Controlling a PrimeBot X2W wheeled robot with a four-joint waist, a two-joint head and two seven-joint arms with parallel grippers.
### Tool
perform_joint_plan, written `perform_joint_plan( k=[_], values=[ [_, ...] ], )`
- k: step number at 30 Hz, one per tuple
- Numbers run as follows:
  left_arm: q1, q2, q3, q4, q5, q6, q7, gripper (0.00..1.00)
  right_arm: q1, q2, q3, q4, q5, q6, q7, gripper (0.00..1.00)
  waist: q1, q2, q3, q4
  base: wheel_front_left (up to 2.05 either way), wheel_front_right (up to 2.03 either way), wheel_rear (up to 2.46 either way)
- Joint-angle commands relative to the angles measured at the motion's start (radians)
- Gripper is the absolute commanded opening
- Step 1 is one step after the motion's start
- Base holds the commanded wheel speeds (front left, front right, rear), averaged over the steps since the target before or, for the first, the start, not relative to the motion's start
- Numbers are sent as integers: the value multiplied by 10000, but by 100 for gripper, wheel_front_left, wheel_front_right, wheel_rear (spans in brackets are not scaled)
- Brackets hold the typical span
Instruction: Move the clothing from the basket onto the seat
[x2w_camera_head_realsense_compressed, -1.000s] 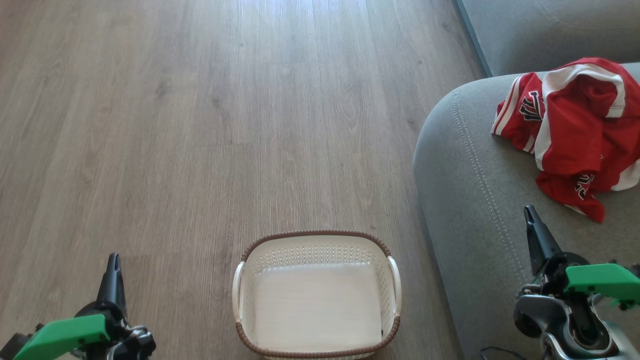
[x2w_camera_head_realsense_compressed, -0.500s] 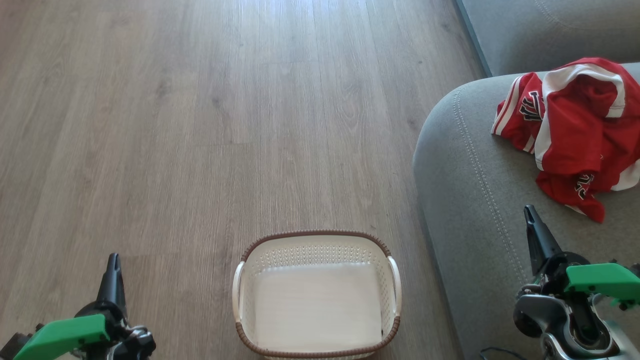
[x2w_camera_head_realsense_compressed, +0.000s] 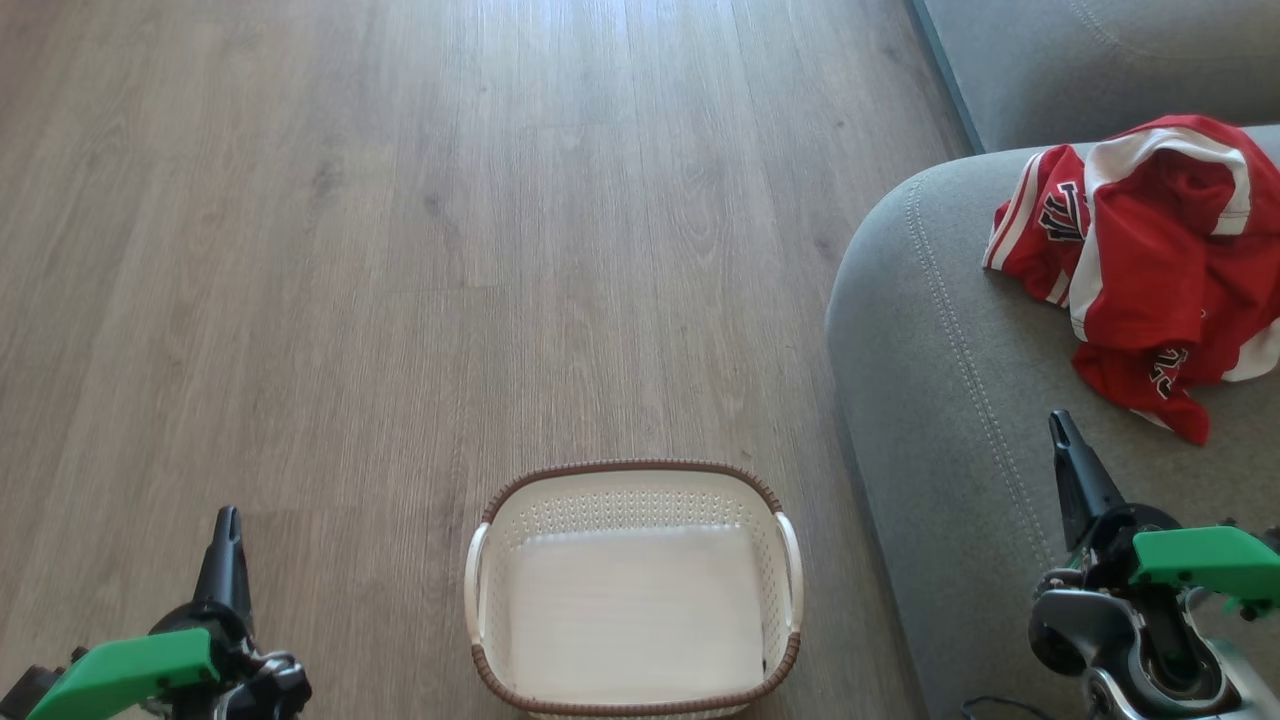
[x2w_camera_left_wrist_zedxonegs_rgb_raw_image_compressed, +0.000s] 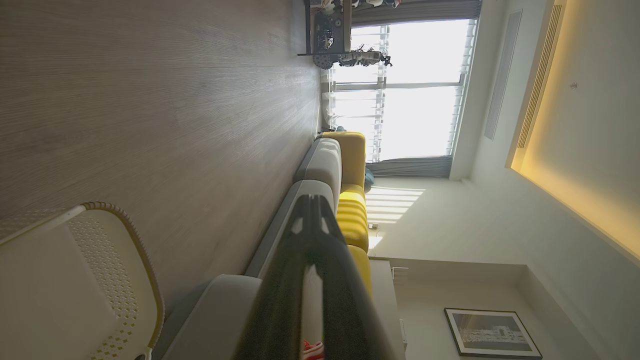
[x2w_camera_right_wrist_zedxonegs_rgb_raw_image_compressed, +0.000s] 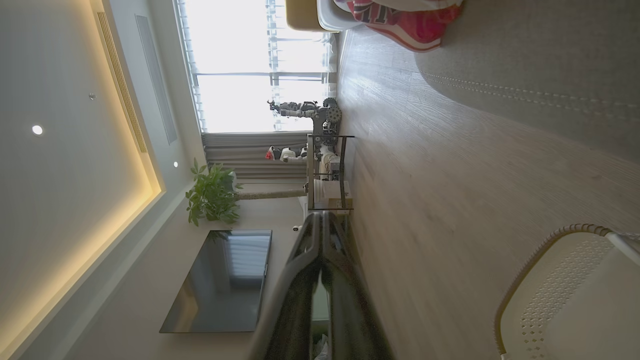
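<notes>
Red jerseys (x2w_camera_head_realsense_compressed: 1150, 260), lettering illegible, heaped on grey seat (x2w_camera_head_realsense_compressed: 950, 400); basket (x2w_camera_head_realsense_compressed: 630, 468) on wood floor (x2w_camera_head_realsense_compressed: 400, 250); left gripper (x2w_camera_head_realsense_compressed: 228, 530), right gripper (x2w_camera_head_realsense_compressed: 1060, 430): jaws together.

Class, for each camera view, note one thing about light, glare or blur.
Head view: soft daylight, pale sheen on the floor, basket sharp. Left wrist view: window blown out white, near fingers blurred. Right wrist view: window overexposed, warm glow along the ceiling.
</notes>
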Motion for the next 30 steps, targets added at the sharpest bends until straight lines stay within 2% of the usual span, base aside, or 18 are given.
perform_joint_plan(
  k=[1,30],
  values=[
    [-463,99,343,-388,-3,-83,78,0,-490,-261,166,-406,55,0,-80,0,0,0,0,0,0,0,0],
    [-460,99,343,-397,-4,-81,78,0,-518,-580,562,-556,397,0,-420,0,0,0,4,1,0,0,0]
  ],
)
